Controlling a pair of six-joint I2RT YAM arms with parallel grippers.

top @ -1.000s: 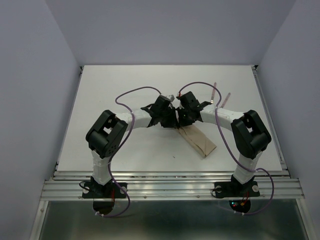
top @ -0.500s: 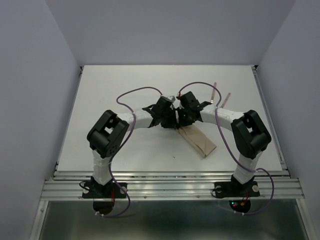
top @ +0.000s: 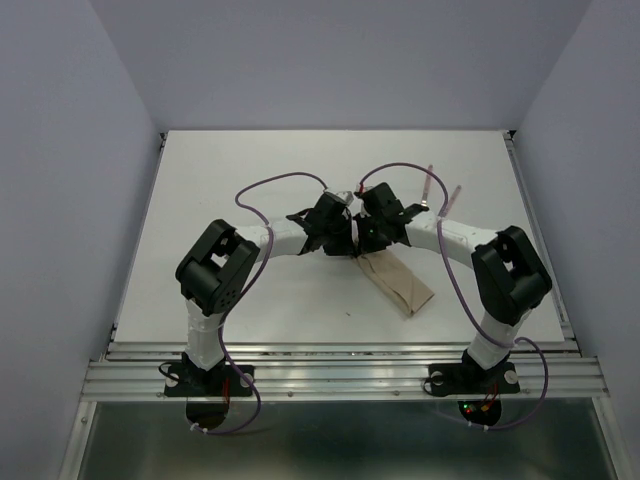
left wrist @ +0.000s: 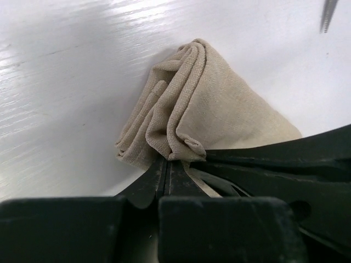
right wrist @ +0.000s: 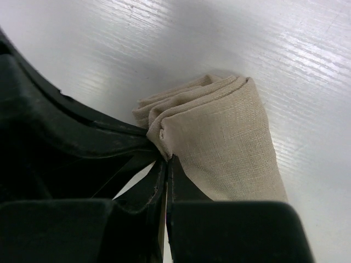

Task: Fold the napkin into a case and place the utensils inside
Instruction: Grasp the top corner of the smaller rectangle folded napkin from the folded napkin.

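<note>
The tan napkin point(top: 398, 280) lies folded into a narrow layered strip at mid-table, running from the grippers toward the near right. My left gripper point(top: 343, 243) and right gripper point(top: 362, 243) meet at its far end. In the left wrist view the left gripper point(left wrist: 167, 161) is shut on a fold of the napkin point(left wrist: 208, 115). In the right wrist view the right gripper point(right wrist: 167, 160) is shut on a fold of the napkin point(right wrist: 225, 142). Two utensils with pinkish-red handles point(top: 430, 185) point(top: 454, 198) lie at the far right. A silver utensil tip point(left wrist: 328, 15) shows in the left wrist view.
White tabletop point(top: 250, 170) with grey walls on three sides. A metal rail point(top: 340, 365) runs along the near edge by the arm bases. Purple cables loop above both arms.
The right arm's elbow has shifted slightly right and nearer. Both grippers stay pinched on the napkin's far end; the napkin has barely moved.
</note>
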